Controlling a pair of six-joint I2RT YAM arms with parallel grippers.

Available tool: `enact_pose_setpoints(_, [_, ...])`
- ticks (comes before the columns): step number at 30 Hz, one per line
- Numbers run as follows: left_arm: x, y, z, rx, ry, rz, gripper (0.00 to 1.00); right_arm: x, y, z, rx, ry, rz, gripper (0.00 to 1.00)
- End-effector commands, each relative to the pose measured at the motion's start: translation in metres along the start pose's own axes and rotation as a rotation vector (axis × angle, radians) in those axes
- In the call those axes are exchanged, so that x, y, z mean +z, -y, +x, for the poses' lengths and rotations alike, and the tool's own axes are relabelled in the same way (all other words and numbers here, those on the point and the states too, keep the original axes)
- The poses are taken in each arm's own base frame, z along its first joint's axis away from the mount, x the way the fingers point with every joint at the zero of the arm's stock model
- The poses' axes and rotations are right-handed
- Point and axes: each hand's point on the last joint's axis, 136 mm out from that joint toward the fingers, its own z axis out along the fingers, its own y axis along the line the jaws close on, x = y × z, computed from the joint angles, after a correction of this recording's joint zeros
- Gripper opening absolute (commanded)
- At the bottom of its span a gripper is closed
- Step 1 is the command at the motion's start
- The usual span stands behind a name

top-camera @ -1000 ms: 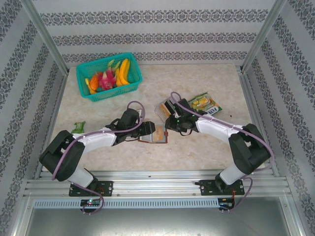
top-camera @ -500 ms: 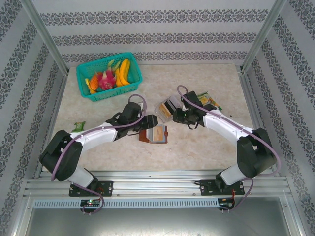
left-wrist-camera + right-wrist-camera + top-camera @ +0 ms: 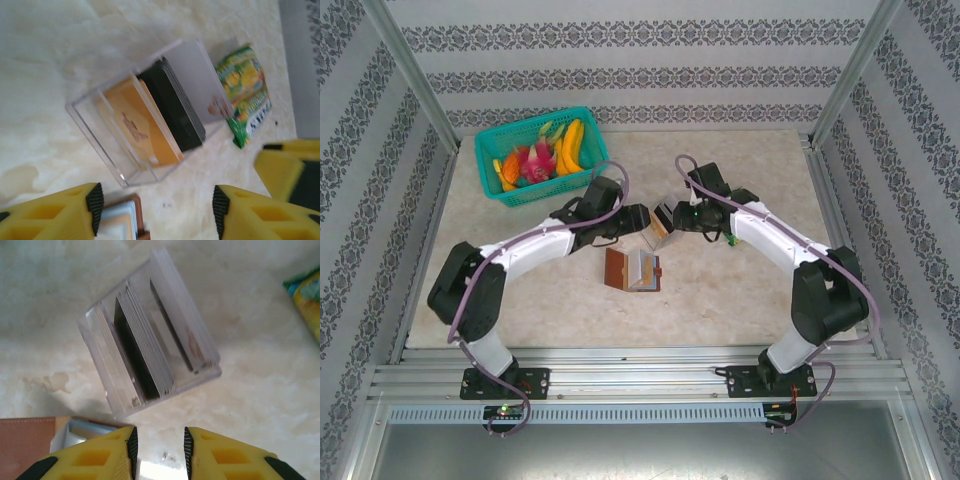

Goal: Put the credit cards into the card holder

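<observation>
Clear box [image 3: 195, 65] of upright cards [image 3: 145, 125] sits between the widely spread left hand [image 3: 156, 202] and the slightly parted right hand [image 3: 159, 442], both empty, wallet [image 3: 632, 270] just beside it.

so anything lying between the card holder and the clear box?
Nothing. The right wrist view shows a bare strip of table between the card holder and the clear box.

Card holder [image 3: 617, 268] lies at centre of the table [image 3: 720, 300]. The box [image 3: 95, 130] sits just beyond it at 1 o'clock, cards [image 3: 150, 127] standing inside, packet [image 3: 245, 95] close at its 3 o'clock. The basket [image 3: 533, 122] stands well apart at 11 o'clock.
</observation>
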Motion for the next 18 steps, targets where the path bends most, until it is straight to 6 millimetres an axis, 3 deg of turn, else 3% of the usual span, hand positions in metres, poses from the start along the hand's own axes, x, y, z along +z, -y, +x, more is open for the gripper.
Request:
enact_pose_setpoints(1, [0.014, -0.027, 0.001, -0.098, -0.077, -0.127, 0.58, 0.005, 0.002, -0.006, -0.073, -0.034, 0.001, 0.32])
enact_pose_setpoints(4, [0.030, -0.034, -0.001, -0.161, -0.112, -0.147, 0.52, 0.012, -0.007, -0.010, -0.122, -0.056, -0.029, 0.32])
enact_pose_setpoints(18, [0.071, -0.048, 0.002, -0.284, -0.174, -0.134, 0.51, 0.044, -0.016, -0.020, -0.334, -0.113, 0.047, 0.33])
